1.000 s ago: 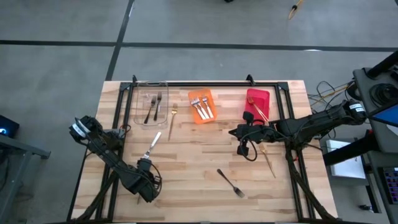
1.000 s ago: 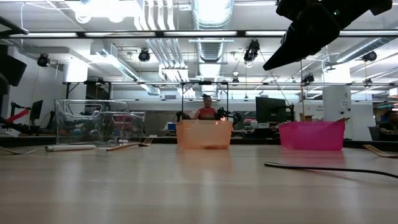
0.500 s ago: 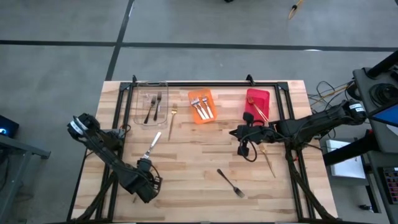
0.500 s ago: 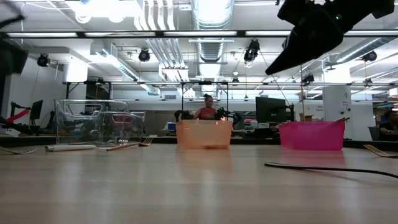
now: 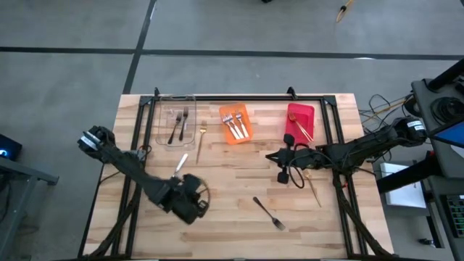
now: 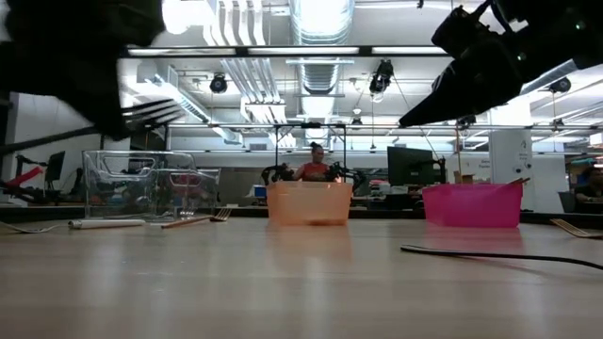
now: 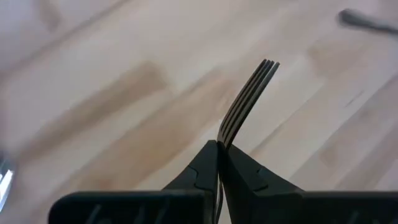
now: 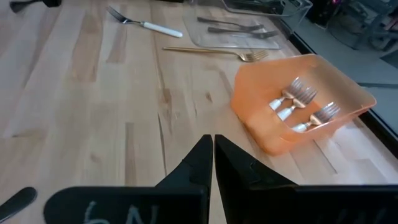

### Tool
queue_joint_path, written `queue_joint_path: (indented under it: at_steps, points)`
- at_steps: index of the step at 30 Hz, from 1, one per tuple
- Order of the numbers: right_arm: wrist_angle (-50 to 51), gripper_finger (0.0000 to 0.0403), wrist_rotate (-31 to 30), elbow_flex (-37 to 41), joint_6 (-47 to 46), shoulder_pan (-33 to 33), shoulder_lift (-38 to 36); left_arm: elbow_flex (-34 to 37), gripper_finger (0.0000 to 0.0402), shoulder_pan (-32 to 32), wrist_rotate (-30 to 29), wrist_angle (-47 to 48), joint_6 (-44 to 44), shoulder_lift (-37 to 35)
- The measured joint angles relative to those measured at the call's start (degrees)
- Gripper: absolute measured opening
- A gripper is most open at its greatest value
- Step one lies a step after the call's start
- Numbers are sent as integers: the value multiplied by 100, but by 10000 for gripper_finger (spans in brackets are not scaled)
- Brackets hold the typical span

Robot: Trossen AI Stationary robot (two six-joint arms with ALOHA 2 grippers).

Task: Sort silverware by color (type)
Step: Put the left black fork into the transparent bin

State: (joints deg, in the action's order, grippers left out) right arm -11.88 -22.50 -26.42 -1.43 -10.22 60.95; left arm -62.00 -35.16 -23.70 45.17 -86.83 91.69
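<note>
I see the left claw (image 5: 194,206) over the near-left part of the bench (image 5: 239,217). Its fingers are pressed together on a dark fork (image 7: 247,102), and the tines stick out in front of the fingertips (image 7: 208,163), above the wood and not touching it. In the low view this fork (image 6: 151,113) hangs high at the left.

The right claw (image 5: 273,155) hovers over the right-centre of the bench, just near of the red bin (image 5: 299,121). Its fingers are closed together and I see nothing between them.

Another dark fork (image 5: 269,213) lies flat on the bench near the middle of the near edge, to the right of the left claw. A white-handled fork (image 5: 179,164) lies on the bench just far of the left claw. One gold fork (image 5: 201,141) lies on the bench between the clear bin (image 5: 161,123) and the orange bin (image 5: 225,133), and one more gold fork (image 5: 313,187) lies to the right, near the right arm.

In the clear bin there are two dark forks (image 5: 178,124). In the orange bin there are white-handled forks (image 8: 301,107), and I count three. The red bin holds gold forks (image 5: 300,127); how many I cannot tell.
</note>
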Motion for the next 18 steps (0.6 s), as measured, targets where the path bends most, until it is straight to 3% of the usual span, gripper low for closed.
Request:
queue_joint_path:
  at_steps: [11, 18]
  points:
    - [-128, 9, 69, -2, 331, 0, 0, -13, 0, 1315, -191, -2402, 3409, 7]
    - [-891, 9, 819, -8, 1059, -2, -28, -13, 0, 1670, -133, -4078, 5314, 4]
